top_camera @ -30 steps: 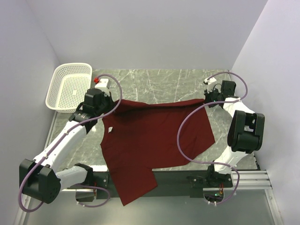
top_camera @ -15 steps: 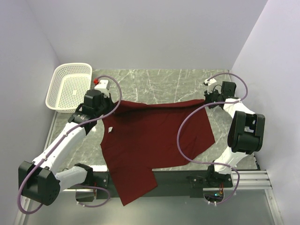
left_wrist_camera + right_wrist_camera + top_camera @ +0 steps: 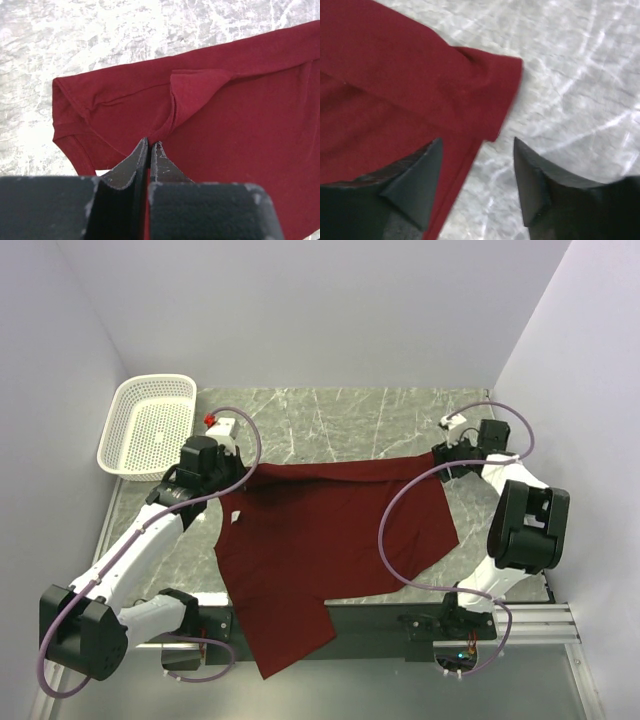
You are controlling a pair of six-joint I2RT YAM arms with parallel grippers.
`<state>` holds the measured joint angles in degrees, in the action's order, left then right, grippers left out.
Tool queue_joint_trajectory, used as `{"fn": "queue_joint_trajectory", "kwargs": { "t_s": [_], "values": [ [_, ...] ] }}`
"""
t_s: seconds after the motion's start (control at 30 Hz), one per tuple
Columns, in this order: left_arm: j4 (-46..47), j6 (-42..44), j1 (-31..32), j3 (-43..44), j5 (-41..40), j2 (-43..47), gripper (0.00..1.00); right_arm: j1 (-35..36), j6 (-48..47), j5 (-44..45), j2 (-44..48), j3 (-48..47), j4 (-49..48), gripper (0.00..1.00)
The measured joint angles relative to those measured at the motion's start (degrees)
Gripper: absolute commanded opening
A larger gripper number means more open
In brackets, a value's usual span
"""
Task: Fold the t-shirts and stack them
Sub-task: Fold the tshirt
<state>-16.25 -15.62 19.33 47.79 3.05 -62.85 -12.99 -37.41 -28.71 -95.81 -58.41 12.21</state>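
Top external shows the shirt (image 3: 330, 530) partly folded, I judge; nothing stacked. Left gripper (image 3: 150, 146) pinches its edge; right gripper (image 3: 477, 147) gapes, holding nothing.

A white perforated basket (image 3: 148, 425) (rectangular, rounded corners) sits just left of the left gripper (image 3: 150, 146), at the grey marble table (image 3: 340, 415) edge.

Nothing readable; the white label (image 3: 236, 518) on the t-shirt (image 3: 330, 530) seems blank.
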Motion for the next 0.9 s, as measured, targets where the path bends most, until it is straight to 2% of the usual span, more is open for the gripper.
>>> {"fn": "queue_joint_trajectory", "kwargs": {
  "t_s": [0.23,0.83,0.9],
  "values": [
    [-0.85,0.52,0.00,-0.26,1.07,0.00,0.01,-4.17,-0.42,-2.19,2.19,-0.04,1.97,0.73],
    [-2.32,1.33,0.00,-1.92,3.13,1.18,0.01,-4.26,0.50,-8.24,6.01,2.21,3.69,0.73],
    [-2.45,1.33,0.00,-2.10,3.39,1.27,0.05,-4.26,0.50,-8.39,6.01,2.56,3.74,0.73]
  ]
}}
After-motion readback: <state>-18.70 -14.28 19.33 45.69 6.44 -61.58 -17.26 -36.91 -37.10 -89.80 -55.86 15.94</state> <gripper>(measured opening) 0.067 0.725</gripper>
